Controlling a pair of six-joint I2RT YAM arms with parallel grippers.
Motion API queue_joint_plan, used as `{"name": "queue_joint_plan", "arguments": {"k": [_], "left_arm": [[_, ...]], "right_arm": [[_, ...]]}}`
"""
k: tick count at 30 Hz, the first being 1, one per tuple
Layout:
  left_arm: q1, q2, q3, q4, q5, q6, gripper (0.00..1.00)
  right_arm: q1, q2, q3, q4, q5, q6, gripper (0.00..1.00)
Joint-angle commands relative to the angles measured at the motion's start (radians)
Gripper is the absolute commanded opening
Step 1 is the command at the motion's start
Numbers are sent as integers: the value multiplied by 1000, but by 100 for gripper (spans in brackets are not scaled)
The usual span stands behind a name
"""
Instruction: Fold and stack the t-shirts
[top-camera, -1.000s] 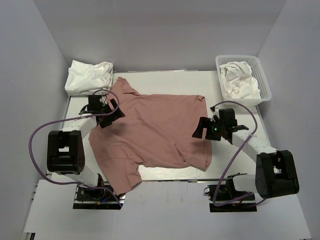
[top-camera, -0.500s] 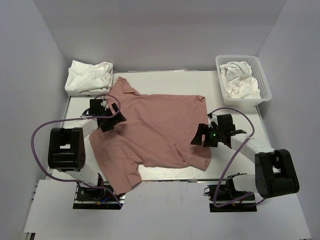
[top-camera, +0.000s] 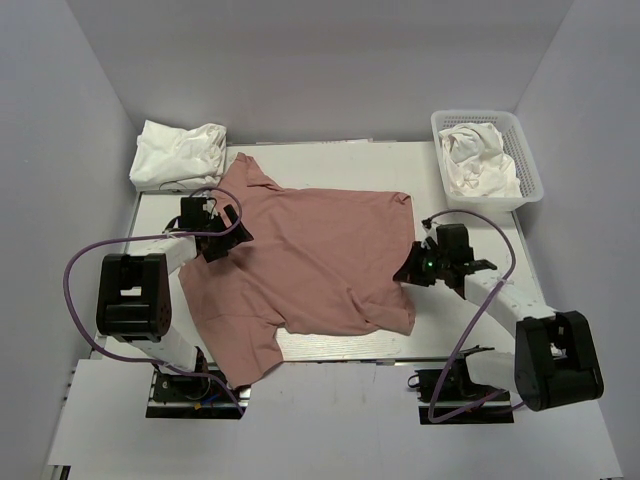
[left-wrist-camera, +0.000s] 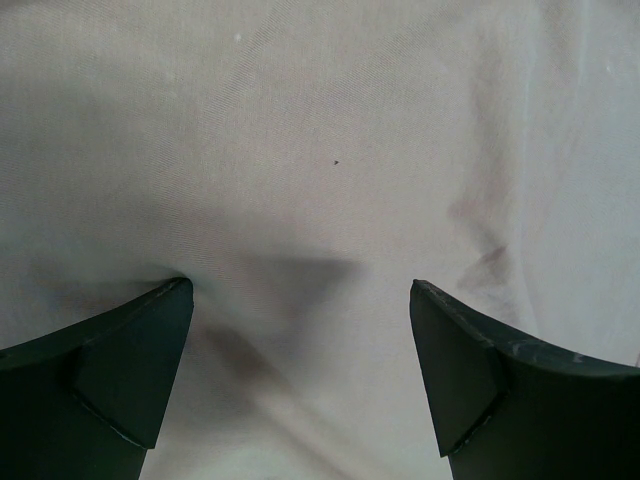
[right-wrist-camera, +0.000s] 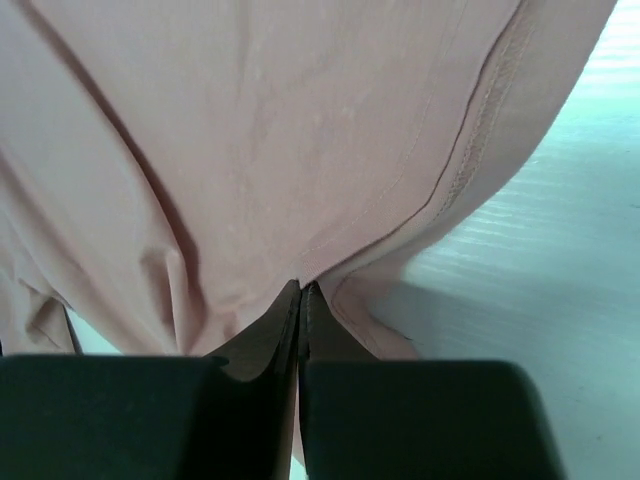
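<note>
The pink shirt (top-camera: 310, 260) lies spread flat across the middle of the table (top-camera: 480, 225), hem to the right, collar end to the left. Its far sleeve reaches toward the far left corner, just beside a white pile (top-camera: 178, 152) of shirts; its near sleeve drapes over the table's near edge by the left arm's base. The right gripper (top-camera: 410, 272) sits at the hem edge, fingers clenched on a pinch of pink cloth; the wrist view shows the cloth puckering into the closed tips right by the stitched hem, with bare table just to the right of it. The left gripper (top-camera: 222, 232) hangs over the shirt's left edge near the shoulder, fingers released and wide apart, smooth cloth between them; whether the tips touch the cloth I cannot tell. A bare strip of table runs from the hem to the right edge, and a narrower one along the far side. A basket (top-camera: 530, 175) holding a white shirt (top-camera: 478, 158) fills the far right corner, well apart from the pink one.
</note>
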Motion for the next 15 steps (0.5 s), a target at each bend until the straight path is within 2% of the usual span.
{"name": "queue_joint_plan", "arguments": {"k": [1, 5, 8, 15], "left_arm": [[1, 19, 0, -29, -35, 14, 100], [1, 29, 0, -29, -50, -5, 100], [1, 29, 0, -50, -87, -14, 100], [1, 20, 0, -59, -140, -25, 100]], "right_arm": [[3, -40, 50, -22, 64, 21, 0], [1, -68, 81, -34, 96, 36, 0], [-3, -52, 137, -135, 248, 101, 0], [-12, 36, 277, -230, 461, 152, 0]]}}
